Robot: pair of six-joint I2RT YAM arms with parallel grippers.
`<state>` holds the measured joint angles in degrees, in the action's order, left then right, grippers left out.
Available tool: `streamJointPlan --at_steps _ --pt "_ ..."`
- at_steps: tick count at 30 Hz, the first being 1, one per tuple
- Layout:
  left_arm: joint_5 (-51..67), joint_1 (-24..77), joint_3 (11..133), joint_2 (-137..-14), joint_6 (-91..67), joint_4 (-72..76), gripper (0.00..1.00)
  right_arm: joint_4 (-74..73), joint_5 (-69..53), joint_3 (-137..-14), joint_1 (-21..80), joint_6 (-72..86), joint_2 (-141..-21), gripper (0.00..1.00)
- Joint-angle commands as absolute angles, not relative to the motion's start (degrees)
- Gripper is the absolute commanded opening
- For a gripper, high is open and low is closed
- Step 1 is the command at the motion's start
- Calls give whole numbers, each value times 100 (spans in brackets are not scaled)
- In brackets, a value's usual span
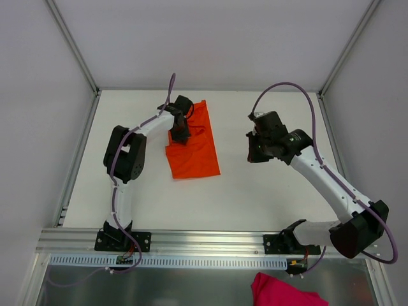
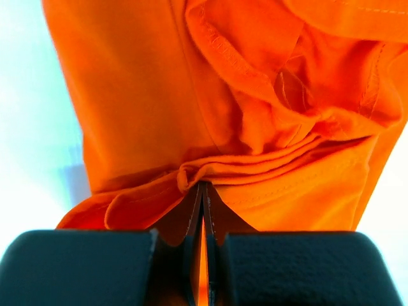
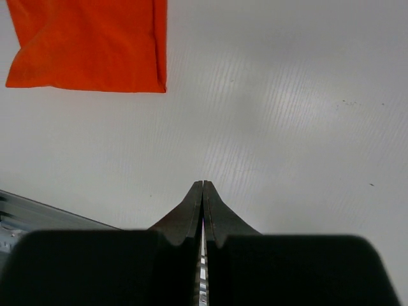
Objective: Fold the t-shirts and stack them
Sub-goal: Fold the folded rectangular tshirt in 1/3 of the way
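Note:
A bright orange t-shirt [image 1: 196,152] lies partly folded as a narrow strip on the white table, left of centre. My left gripper [image 1: 180,134] is over the shirt's left edge near its upper half. In the left wrist view the left gripper [image 2: 203,186] is shut, with a bunched fold of the t-shirt [image 2: 159,95] pinched at its tips. My right gripper [image 1: 254,153] hangs to the right of the shirt, well apart from it. The right wrist view has the right gripper [image 3: 203,185] shut with nothing in it over bare table, and a corner of the t-shirt [image 3: 95,44] at top left.
A pink cloth [image 1: 284,293] lies below the table's near edge at the bottom right. An aluminium rail [image 1: 204,239] runs along the front by the arm bases. Grey walls and frame posts enclose the white table [image 1: 274,204].

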<state>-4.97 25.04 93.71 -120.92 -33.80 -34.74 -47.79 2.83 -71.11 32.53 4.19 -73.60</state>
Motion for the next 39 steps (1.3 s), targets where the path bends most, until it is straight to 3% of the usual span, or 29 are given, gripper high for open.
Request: streamJointPlan --at_steps 1,6,13,17,20,23,25,27,28,31,33,39 --pt "-756 2531 9808 -12278 -3507 -3683 0 -4799 -315 -7444 3278 44 -7198 1" --pt "-624 2540 10388 -12384 -3437 -3543 0 -4395 -914 -7120 3296 -237 -7303 1" --pt "-844 2575 10362 -11734 -3332 -3480 0 -4043 -1554 -6785 3287 -194 -7821 1" --pt "-983 2593 9924 -11278 -3576 -3761 0 -3718 -1810 -6802 3296 -70 -8260 7" --pt "-1274 2672 8761 -10383 -4051 -3623 0 -3718 -1916 -7065 3296 -193 -8937 15" --pt "-1134 2716 7756 -9695 -4429 -3472 0 -3858 -1775 -7670 3287 -141 -9699 40" --pt "-1038 2716 7472 -9572 -4700 -3629 1 -3701 -1854 -7752 3296 -27 -9939 47" --pt "-871 2724 7007 -9397 -4772 -3648 17 -3639 -1863 -7883 3305 184 -10212 49" --pt "-740 2733 6639 -9300 -4877 -3587 37 -3639 -1820 -7936 3305 202 -10291 49" --pt "-423 2742 6006 -8939 -5027 -3103 64 -3604 -1723 -8129 3296 229 -10634 49" --pt "-115 2742 5793 -8930 -5089 -2858 69 -3577 -1705 -8261 3296 246 -10898 48" --pt "184 2769 4905 -8623 -5159 -2242 70 -3498 -1661 -8543 3322 290 -11162 48"
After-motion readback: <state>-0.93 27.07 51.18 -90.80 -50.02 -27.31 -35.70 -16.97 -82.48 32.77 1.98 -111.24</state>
